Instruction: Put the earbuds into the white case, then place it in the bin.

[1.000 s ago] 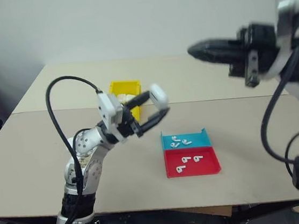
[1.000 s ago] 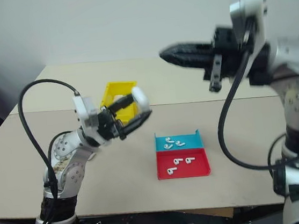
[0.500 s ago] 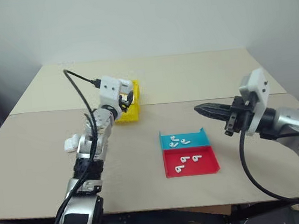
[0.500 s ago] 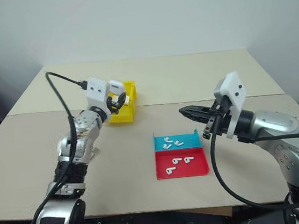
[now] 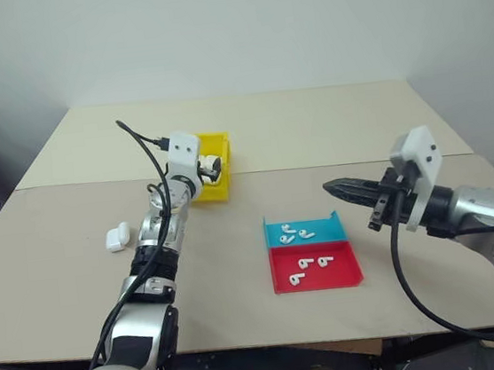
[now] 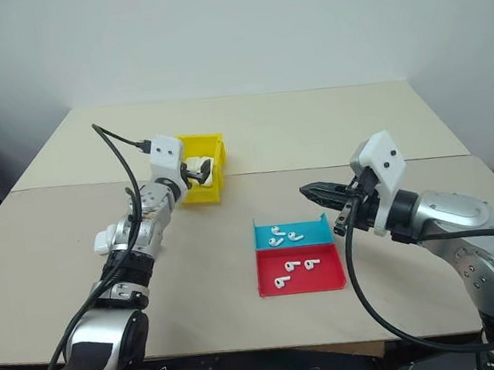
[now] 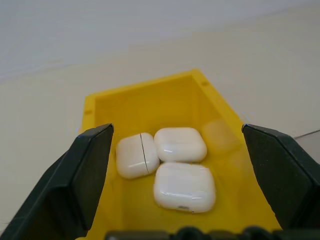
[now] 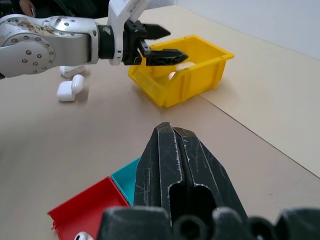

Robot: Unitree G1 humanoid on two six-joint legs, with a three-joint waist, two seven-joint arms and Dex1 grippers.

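Item: my left gripper (image 7: 180, 170) is hanging wide open and empty over the bin (image 7: 100, 107) to drop a case (image 7: 184, 186) among two others, right gripper (image 8: 176, 165) idling shut.

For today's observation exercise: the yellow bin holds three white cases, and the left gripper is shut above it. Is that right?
Not quite. The bin does hold three white cases, but the left gripper is open, its two fingers spread wide over the bin, as the left wrist view shows.

Right hand (image 8: 172, 131) fingers pressed together, left hand (image 8: 160, 42) spread over yellow bin (image 8: 200, 75) — white cases (image 8: 70, 89) beside
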